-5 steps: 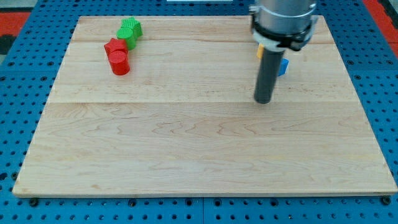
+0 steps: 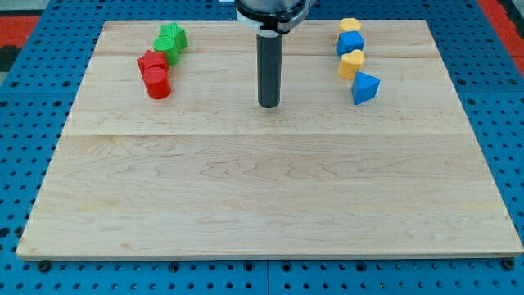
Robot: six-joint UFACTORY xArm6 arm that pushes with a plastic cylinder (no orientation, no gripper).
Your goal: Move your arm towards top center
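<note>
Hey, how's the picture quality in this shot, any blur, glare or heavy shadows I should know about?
Camera view: light is even and soft, with no glare on the wooden board. Only a faint shadow sits at my tip. The red blocks, green blocks and the yellow and blue blocks look sharp. The arm's upper part is cut off at the view's top.

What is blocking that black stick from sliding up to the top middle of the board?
Nothing visible. My tip has bare wood above it; the red and green blocks lie off to the view's left, the yellow and blue blocks to the right.
</note>
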